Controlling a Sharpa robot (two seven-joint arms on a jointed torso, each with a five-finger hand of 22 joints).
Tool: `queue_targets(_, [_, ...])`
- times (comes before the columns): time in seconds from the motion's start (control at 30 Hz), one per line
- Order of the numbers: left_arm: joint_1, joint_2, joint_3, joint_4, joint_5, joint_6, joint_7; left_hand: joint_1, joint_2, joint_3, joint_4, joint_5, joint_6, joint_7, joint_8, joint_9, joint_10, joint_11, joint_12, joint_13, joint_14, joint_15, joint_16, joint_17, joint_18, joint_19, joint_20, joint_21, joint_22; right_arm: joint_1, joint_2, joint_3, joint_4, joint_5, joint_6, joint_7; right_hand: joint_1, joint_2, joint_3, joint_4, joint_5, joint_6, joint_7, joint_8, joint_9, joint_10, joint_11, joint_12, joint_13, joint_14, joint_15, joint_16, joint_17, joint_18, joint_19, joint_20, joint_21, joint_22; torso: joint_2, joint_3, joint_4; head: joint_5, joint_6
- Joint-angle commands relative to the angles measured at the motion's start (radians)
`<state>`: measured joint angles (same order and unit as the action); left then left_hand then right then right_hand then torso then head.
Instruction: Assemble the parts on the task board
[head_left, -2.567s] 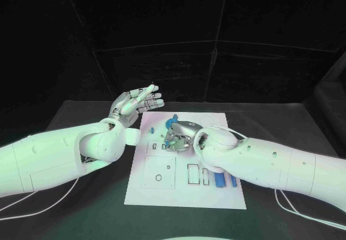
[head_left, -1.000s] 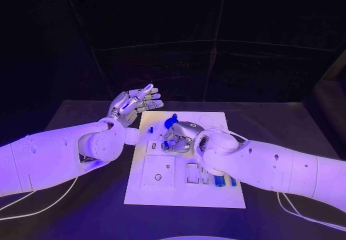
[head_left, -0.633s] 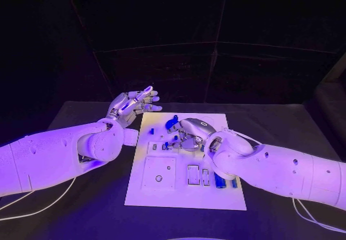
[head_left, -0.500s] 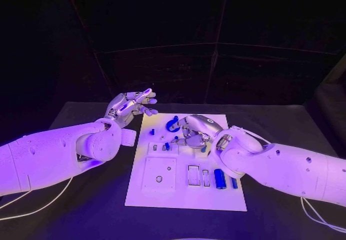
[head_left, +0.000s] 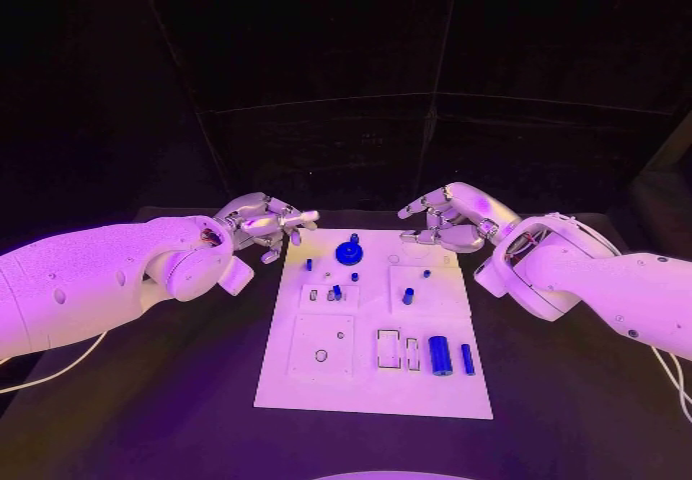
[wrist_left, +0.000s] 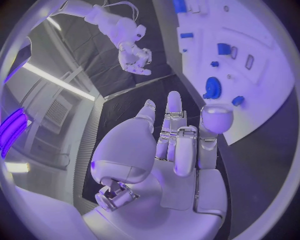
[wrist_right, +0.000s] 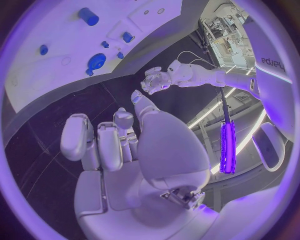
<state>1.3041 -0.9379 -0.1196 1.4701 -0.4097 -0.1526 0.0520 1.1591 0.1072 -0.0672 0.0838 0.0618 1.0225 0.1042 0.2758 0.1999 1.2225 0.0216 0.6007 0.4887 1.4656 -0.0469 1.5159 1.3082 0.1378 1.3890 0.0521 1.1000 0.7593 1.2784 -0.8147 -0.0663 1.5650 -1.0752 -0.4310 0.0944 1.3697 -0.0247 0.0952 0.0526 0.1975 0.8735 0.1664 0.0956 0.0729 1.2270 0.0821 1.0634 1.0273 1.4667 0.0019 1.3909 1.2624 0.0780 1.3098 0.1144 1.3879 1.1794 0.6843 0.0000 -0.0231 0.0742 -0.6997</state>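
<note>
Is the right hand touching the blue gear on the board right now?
Apart. In the head view the right hand hangs past the task board's far right corner, with bare board between it and the blue gear.

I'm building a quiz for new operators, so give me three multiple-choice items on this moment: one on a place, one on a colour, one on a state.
1. Where does the gear-shaped part lie?
A. at the task board's far end
B. at its near end
C. on the black table beside it

2. What colour are the two cylinders at the board's near right?
A. red
B. blue
C. green

3. What is the right hand holding?
A. a cylinder
B. the gear
C. nothing

Answers:
1 A: the gear-shaped part sits at the far end of the task board.
2 B: the two cylinders are blue.
3 C: the right hand hangs beyond the board's far right corner, fingers curled in on nothing, as the right wrist view shows.
</note>
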Motion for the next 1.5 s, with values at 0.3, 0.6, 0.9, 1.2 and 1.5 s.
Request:
queue_targets(0.3, [0.023,0.069,0.000,-0.027,-0.508,0.211,-0.425,-0.073,-0.009,-0.111,0.096,-0.014,-0.043,-0.019,0.136,0.094,0.008,-0.014,0.287,0.256,0.105,-0.014,0.055,0.263,-0.047,0.057,-0.008,0.176,0.262,0.011,-0.020,0.000,-0.029,0.083,0.053,-0.001,0.016,0.006,-0.002,-0.010,0.013,0.013,0.001,0.012,0.001,-0.002,-0.006,-0.006,-0.004,0.033,-0.001,-0.012,-0.012,0.007,-0.016,-0.001,-0.010,-0.011,-0.020,0.0057,-0.0028,0.003,-0.016])
queue_targets(0.6, [0.025,0.152,0.000,-0.054,-0.562,0.188,-0.492,-0.034,0.016,-0.168,0.134,-0.011,-0.066,-0.040,0.255,0.189,0.093,-0.031,0.574,0.563,0.105,-0.026,0.055,0.263,-0.054,0.056,-0.019,0.223,0.330,0.011,-0.009,0.000,-0.045,0.059,0.068,-0.021,0.029,0.005,0.001,-0.019,0.068,0.015,0.000,0.017,0.000,-0.002,-0.008,-0.008,-0.008,0.033,-0.004,-0.020,-0.019,0.008,-0.018,-0.004,-0.015,-0.017,-0.022,0.0064,-0.0035,0.010,-0.019])
queue_targets(0.9, [0.027,0.218,-0.010,-0.082,-0.571,0.209,-0.571,-0.047,0.019,-0.167,0.141,-0.007,-0.082,-0.045,0.295,0.229,0.109,-0.035,0.620,0.613,0.105,-0.029,0.055,0.263,-0.055,0.052,-0.021,0.229,0.341,0.011,0.003,0.000,-0.054,0.040,0.073,-0.038,0.031,0.003,0.004,-0.022,0.113,0.015,0.000,0.020,-0.002,-0.001,-0.009,-0.011,-0.012,0.033,-0.004,-0.024,-0.021,0.009,-0.019,-0.005,-0.018,-0.020,-0.019,0.0062,-0.0043,0.012,-0.023])
queue_targets(1.2, [0.031,0.254,-0.025,-0.101,-0.571,0.282,-0.617,-0.066,0.024,-0.176,0.154,-0.007,-0.089,-0.048,0.316,0.253,0.122,-0.037,0.648,0.647,0.105,-0.031,0.055,0.263,-0.058,0.058,-0.023,0.243,0.365,0.011,0.010,0.000,-0.059,0.033,0.073,-0.050,0.031,0.002,0.004,-0.022,0.121,0.015,0.000,0.021,-0.003,-0.001,-0.009,-0.011,-0.012,0.033,-0.005,-0.025,-0.023,0.009,-0.020,-0.005,-0.020,-0.022,-0.019,0.0059,-0.0038,0.012,-0.030])
queue_targets(1.5, [0.032,0.281,-0.031,-0.118,-0.558,0.293,-0.624,-0.071,0.026,-0.178,0.157,-0.007,-0.091,-0.049,0.322,0.261,0.123,-0.038,0.651,0.649,0.105,-0.032,0.055,0.263,-0.059,0.058,-0.023,0.245,0.368,0.011,0.014,0.000,-0.062,0.030,0.073,-0.054,0.030,0.002,0.004,-0.022,0.124,0.015,0.000,0.021,-0.003,-0.001,-0.009,-0.012,-0.013,0.032,-0.005,-0.027,-0.026,0.009,-0.021,-0.006,-0.021,-0.024,-0.019,0.0046,-0.0037,0.024,-0.033])
